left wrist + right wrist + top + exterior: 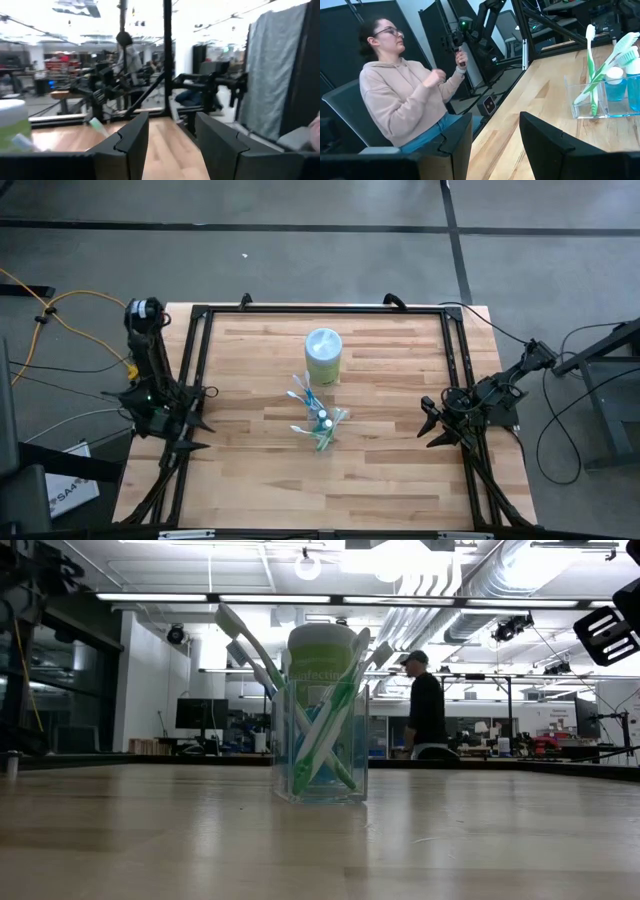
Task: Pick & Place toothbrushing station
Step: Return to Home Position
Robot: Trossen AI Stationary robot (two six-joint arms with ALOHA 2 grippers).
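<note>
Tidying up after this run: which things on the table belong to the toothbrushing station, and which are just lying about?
Job: clear tumbler; toothbrushes and small blue bottles standing in it; left gripper and right gripper, open at the table's sides.
Lying about: green-and-white canister near the tumbler.

High view: overhead, straight down, far enough back to take in the whole table [380, 470] with both arms at its left and right edges. Low view: table-top height at the near edge, level toward the far edge. It sits close to the clear tumbler [320, 755] mid-table, with the green-white canister [322, 650] straight behind and a standing person [425, 700] in the room beyond. Left wrist view: low over the table, past the left gripper [170, 120], fingers spread, toward the right edge. Right wrist view: past the right gripper [495, 120], fingers spread, across the table to a seated person [400, 95] off its edge. Tumbler shared by high, low and right wrist views; canister by high, low and left wrist views.
</note>
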